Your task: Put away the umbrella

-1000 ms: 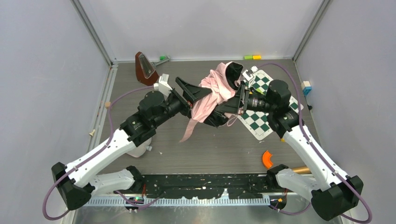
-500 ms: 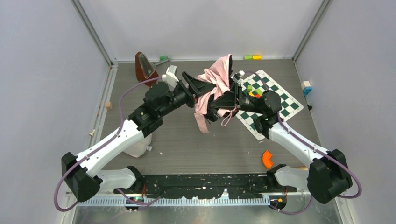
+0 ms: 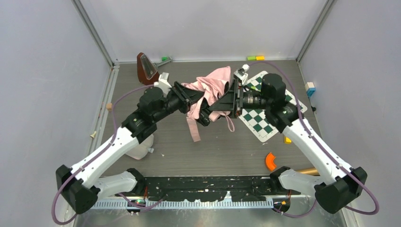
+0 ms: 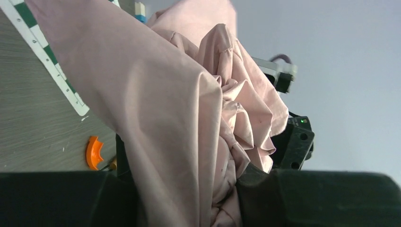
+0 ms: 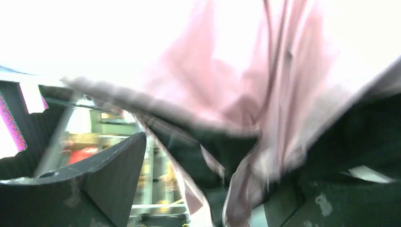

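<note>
The umbrella (image 3: pixel 210 87) hangs in the air over the middle of the table (image 3: pixel 213 151), toward the back, as a crumpled bundle with its pale pink side out. It sits between the two grippers, which face each other from left and right.

The left gripper (image 3: pixel 194 99) meets the bundle on its left flank. In the left wrist view the pink fabric (image 4: pixel 179 118) runs down between the black fingers (image 4: pixel 56 198) and fills the gap, so the jaws look clamped on the cloth. The right gripper (image 3: pixel 216 105) reaches into the bundle's right underside. Its wrist view is blurred, but the fingers (image 5: pixel 104 179) stand wide apart, with pink folds (image 5: pixel 227 90) and a dark part of the umbrella between them.

The left arm rises from its near-left base, and its forearm slants up and right so the wrist points at the centre. The right arm rises from the near-right base. Its wrist is over the checkered mat (image 3: pixel 265 120) and points left.

The bundle's long axis seems to run from back right, where the fabric peaks, down to near left, though the crumpling makes this hard to judge. A flat pink strap (image 3: pixel 194 131) dangles from the lower left end, and a thin pink loop (image 3: pixel 231 124) hangs below the right gripper. Neither touches the table.
</note>
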Robot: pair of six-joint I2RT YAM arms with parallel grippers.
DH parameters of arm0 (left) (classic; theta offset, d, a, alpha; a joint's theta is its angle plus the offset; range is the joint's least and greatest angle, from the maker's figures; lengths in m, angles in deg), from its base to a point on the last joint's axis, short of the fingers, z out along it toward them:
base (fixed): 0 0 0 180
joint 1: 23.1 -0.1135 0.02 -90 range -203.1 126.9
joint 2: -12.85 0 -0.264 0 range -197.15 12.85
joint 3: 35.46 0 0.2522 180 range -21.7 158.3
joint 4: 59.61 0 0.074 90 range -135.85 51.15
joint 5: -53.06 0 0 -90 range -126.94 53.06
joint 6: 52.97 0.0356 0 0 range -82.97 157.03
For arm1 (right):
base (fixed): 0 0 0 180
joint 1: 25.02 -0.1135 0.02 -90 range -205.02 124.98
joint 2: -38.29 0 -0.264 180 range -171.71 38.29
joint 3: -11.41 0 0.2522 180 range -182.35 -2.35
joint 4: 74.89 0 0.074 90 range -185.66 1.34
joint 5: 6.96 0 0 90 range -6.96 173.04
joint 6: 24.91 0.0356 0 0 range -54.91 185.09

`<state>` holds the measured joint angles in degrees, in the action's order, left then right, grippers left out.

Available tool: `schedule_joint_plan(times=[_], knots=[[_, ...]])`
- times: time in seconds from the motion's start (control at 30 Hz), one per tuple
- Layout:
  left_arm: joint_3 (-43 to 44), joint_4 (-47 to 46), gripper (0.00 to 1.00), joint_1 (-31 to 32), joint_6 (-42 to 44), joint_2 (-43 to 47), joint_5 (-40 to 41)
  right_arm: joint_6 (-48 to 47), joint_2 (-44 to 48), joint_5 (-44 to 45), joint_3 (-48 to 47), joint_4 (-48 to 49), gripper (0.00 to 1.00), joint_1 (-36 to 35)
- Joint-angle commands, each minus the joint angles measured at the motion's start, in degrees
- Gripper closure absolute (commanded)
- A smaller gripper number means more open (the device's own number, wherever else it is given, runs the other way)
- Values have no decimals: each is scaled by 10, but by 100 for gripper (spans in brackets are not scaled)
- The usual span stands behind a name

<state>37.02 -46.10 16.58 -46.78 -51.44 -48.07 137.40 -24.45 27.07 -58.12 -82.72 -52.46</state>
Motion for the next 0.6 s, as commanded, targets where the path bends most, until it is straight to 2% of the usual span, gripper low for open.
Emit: schedule_joint_plan(times=[0.0,0.03,0.1,0.23,0.37,0.57], knots=[[-13,86,100,-16,-15,67,56,-425,-6,155,-173,-492,10,10],[-12,109,100,-16,-23,71,62,-480,-10,183,-205,-550,9,0],[-6,167,100,-16,-43,73,70,-528,-10,307,-243,-597,7,-29],[7,238,100,-17,-70,61,69,-565,-10,498,-299,-627,6,-140],[23,289,100,-16,-88,46,62,-584,20,579,-295,-560,5,-223],[56,336,100,-16,-100,16,40,-654,6,625,-274,-479,2,-332]])
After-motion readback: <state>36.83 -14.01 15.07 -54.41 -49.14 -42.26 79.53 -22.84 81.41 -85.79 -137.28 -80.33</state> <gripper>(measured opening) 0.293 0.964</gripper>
